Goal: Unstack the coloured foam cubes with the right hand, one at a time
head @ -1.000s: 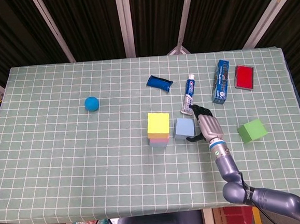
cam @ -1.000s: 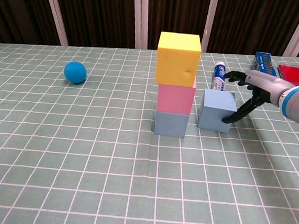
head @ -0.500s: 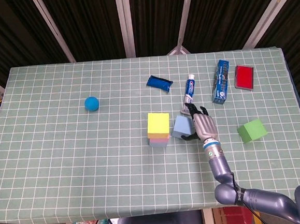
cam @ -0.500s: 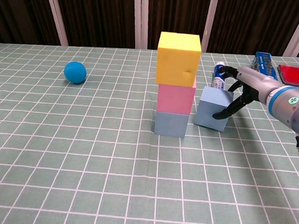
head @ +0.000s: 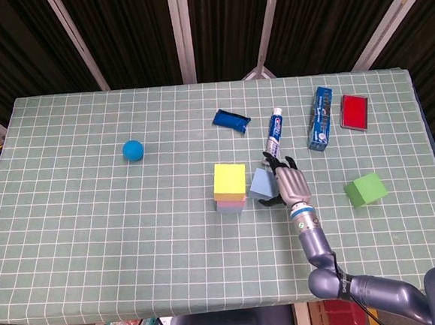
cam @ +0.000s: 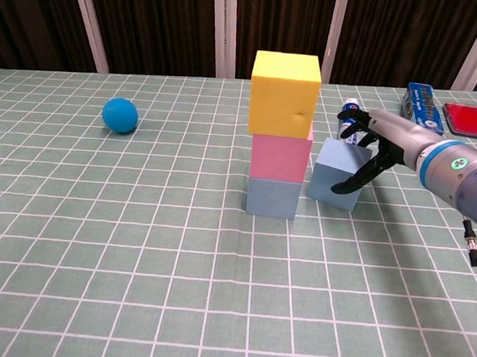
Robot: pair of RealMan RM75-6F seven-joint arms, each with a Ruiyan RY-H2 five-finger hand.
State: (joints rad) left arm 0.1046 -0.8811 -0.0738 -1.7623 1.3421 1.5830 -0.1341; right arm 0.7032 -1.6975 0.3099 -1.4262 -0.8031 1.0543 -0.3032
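A table (head: 95,240) under a green checked cloth fills both views, with wide open cloth across the lower half and the whole left side of the frame. Near centre stands a stack of foam cubes: a yellow foam cube (cam: 285,94) on top, a pink foam cube (cam: 279,157) under it, and a blue-grey foam cube (cam: 273,198) at the bottom. Just right of the stack, a loose pale blue foam cube (cam: 336,184) sits tilted, its left edge leaning close to the stack. The robot's right hand (cam: 376,146) grips this cube from the right, dark fingers (cam: 353,184) wrapped over its top and side; whether the cube touches the stack cannot be told. Behind the hand a white toothpaste tube (head: 275,127) lying flat is partly hidden in the chest view. Toward the upper right lie a blue toothpaste box (head: 319,117) and a red flat block (head: 354,112) close to the table edge. A green foam cube (head: 366,189) sits at right, a dark blue packet (head: 231,121) at upper centre, a blue ball (head: 132,150) at left. The left hand does not show in either view.
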